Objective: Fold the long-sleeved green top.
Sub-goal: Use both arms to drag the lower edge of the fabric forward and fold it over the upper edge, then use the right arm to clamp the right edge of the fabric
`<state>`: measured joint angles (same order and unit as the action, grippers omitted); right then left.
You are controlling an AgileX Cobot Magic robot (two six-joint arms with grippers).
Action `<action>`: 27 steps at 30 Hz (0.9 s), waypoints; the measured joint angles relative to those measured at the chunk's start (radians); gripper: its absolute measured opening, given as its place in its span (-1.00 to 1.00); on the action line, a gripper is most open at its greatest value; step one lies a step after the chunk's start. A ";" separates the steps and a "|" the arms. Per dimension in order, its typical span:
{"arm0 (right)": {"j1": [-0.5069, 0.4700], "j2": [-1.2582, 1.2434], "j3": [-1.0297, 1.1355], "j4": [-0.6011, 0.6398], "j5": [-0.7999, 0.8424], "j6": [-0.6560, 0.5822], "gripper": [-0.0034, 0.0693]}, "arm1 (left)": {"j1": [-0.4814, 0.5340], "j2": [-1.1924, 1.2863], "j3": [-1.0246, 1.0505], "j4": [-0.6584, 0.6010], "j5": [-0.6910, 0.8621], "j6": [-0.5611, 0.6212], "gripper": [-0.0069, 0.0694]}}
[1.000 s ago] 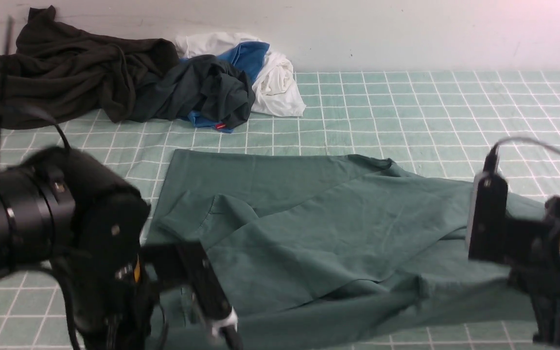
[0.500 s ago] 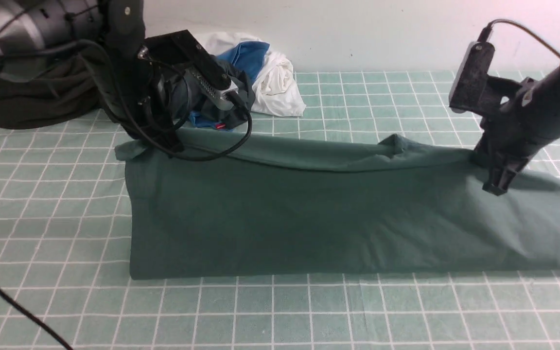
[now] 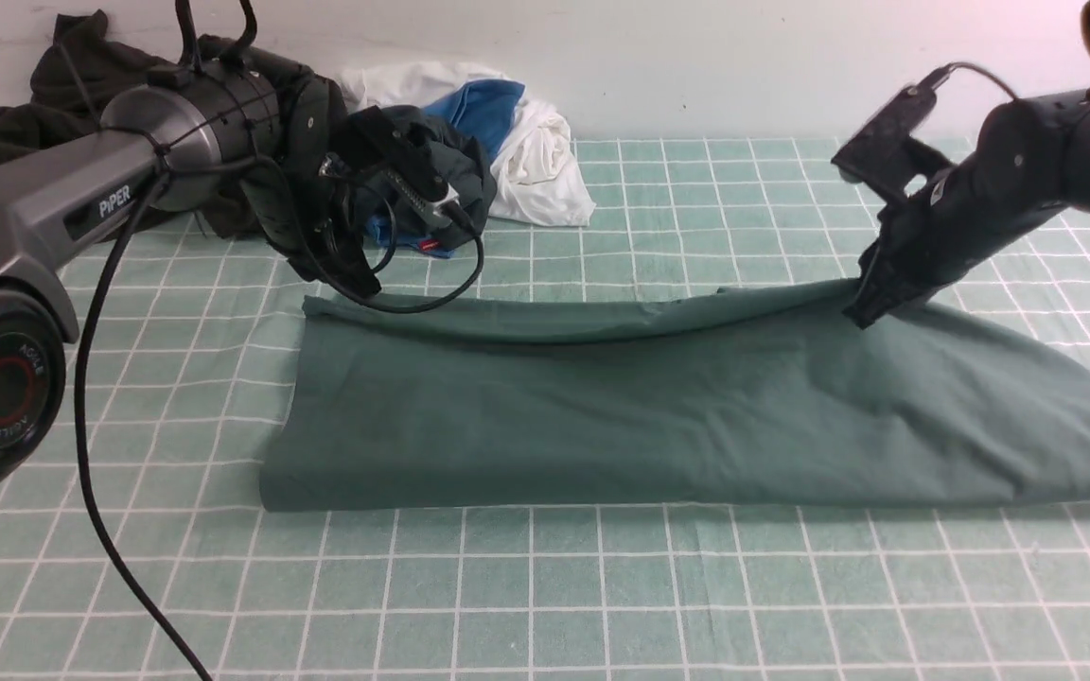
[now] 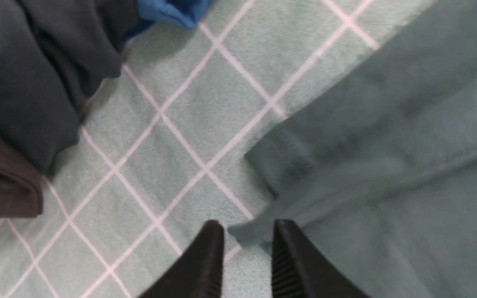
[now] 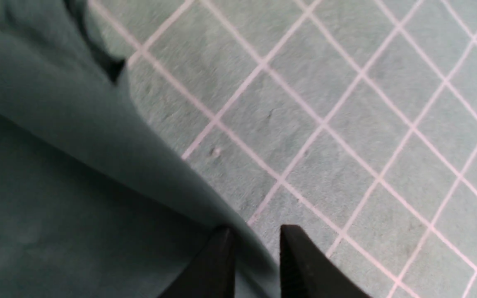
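The green long-sleeved top [image 3: 659,407] lies folded into a long flat band across the checked table; no logo or sleeves show. My left gripper [image 3: 360,288] is low at the band's far left corner. In the left wrist view [image 4: 248,231] its jaws stand a little apart, and the top's corner [image 4: 387,165] rests on the table between the tips. My right gripper [image 3: 859,317] is at the far edge, toward the right. In the right wrist view [image 5: 257,234] its jaws stand a little apart around a raised fold of the top [image 5: 56,165].
A pile of clothes sits at the back left: a blackish-olive garment [image 3: 6,142], a dark teal one [image 3: 469,184] and white and blue ones [image 3: 536,151]. The checked table cover [image 3: 545,586] runs to the near edge. The left arm's cable [image 3: 91,454] hangs over it.
Both arms carried the near edge over to the far side, folding the top in half, then lowered it. The jaws have loosened and the left corner now rests on the table.
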<state>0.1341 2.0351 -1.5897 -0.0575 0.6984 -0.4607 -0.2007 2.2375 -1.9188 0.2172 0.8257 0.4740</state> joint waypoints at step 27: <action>0.202 0.189 -0.093 0.365 0.067 0.063 0.02 | -0.058 -0.082 -0.115 -0.053 0.405 -0.293 -0.83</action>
<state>0.3363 2.2243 -1.6826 0.3073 0.7652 -0.3979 -0.2582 2.1556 -2.0338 0.1644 1.2304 0.1811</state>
